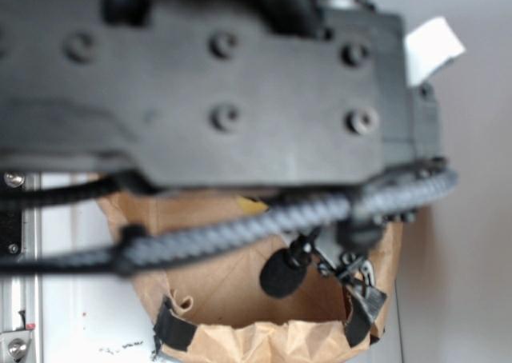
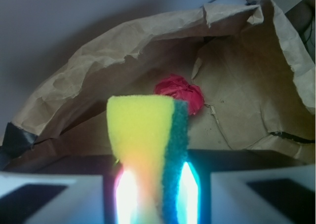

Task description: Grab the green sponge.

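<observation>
Sponge secured in my gripper (image 2: 150,194).

My fingers were clamped on the green sponge (image 2: 145,145), yellow foam with a green scouring side, held upright above the crumpled brown paper bag (image 2: 247,86). A red cloth wad (image 2: 181,94) lay inside the bag behind it.

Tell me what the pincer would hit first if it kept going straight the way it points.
Probably the red cloth wad just past the held sponge, then the brown paper bag behind it; depth is hard to judge in the wrist view.

Red wad (image 2: 180,96) inside crumpled, perhaps taped, paper bag (image 2: 247,100).
</observation>
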